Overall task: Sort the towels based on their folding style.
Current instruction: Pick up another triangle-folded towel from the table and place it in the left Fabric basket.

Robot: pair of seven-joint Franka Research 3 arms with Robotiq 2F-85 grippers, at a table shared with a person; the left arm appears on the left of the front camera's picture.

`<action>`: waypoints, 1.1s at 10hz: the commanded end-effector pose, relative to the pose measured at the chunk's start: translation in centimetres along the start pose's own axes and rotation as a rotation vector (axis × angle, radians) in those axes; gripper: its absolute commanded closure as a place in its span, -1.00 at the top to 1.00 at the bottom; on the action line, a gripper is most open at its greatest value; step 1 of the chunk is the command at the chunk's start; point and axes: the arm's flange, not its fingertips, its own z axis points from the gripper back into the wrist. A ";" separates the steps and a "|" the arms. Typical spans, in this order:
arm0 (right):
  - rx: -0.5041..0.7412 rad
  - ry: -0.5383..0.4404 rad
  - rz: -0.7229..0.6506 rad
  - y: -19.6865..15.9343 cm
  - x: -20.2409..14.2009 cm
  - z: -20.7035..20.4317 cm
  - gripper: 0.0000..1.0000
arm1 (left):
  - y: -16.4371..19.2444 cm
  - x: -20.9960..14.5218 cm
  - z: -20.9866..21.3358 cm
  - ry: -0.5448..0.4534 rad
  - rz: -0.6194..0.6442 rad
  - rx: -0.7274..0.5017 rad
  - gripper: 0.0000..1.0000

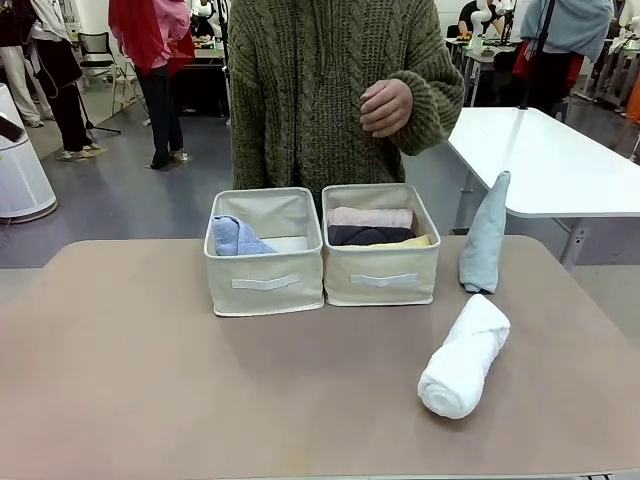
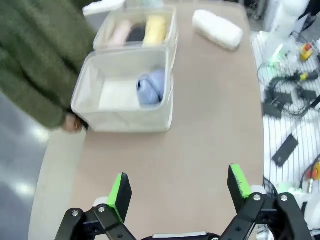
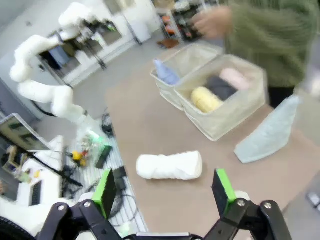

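Note:
A white rolled towel lies on the table at the front right, also seen as a white roll just beyond my open right gripper. A pale teal cone-folded towel stands upright beside the right bin, which holds pink, dark grey and yellow rolls. The left bin holds a light blue cone-folded towel. My left gripper hovers open over bare table, well short of that bin, with the blue towel inside it.
A person in a green knitted sweater stands behind the bins with one hand raised. A white table stands at the far right. Cables and a controller lie beside the table edge. The front half of the brown table is bare except for the white roll.

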 end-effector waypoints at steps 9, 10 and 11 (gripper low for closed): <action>-0.297 0.399 -0.101 -7.1 4.8 -17.0 1.00 | 3.8 -13.1 1.8 -0.243 -0.004 -0.063 1.00; -0.312 0.400 -0.089 -6.6 5.8 -18.0 1.00 | 3.8 -13.1 1.8 -0.243 -0.004 -0.063 1.00; -0.166 0.367 -0.102 -4.3 3.2 -10.9 1.00 | 3.8 -13.1 1.8 -0.243 -0.004 -0.063 1.00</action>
